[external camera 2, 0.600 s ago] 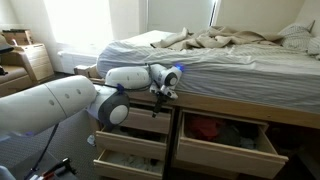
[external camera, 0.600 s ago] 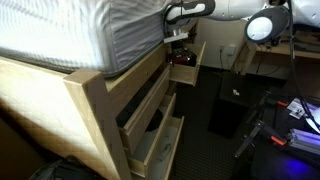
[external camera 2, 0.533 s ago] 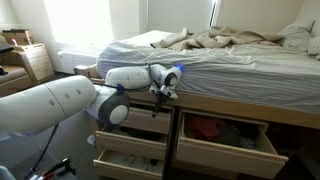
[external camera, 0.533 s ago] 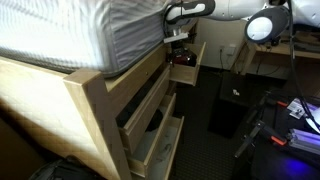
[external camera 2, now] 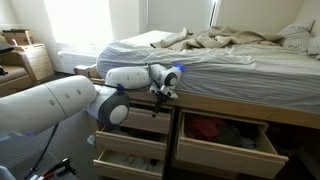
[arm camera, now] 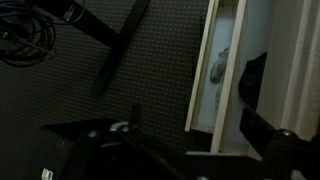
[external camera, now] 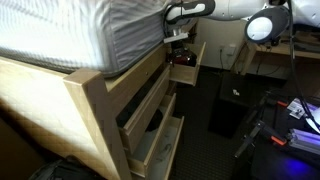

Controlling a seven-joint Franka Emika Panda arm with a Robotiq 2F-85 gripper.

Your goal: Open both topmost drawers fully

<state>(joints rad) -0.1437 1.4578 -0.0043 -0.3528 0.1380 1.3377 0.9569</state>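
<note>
Pale-wood bed frame [external camera 2: 250, 106] carries the two topmost drawers just under the mattress [external camera 2: 240, 72]. One, the red-filled drawer [external camera 2: 225, 158], stands pulled well out in both exterior views and looks at or near full travel. The other, the drawer under the pincer [external camera 2: 145, 125], is still shut, so I judge it to be the step in hand. The pincer [external camera 2: 163, 93] sits at that drawer's top edge, beside the post between the two columns. It is spread fully open.

To do this well, catch the front's top lip nearer its middle than its corner. Then draw straight outward and level, because an off-centre pull may rack a wide, shallow box and jam it. The wrist should pass clear of the mattress overhang and of the lower drawers [external camera 2: 125, 152] that jut out beneath.

The red-filled drawer holds red cloth-like things [external camera 2: 205, 128]. The wrist view looks past a pale board to dark carpet [arm camera: 100, 110], with a small grey item [arm camera: 218, 66] inside a wooden compartment. Which drawer that is, I cannot tell.
</note>
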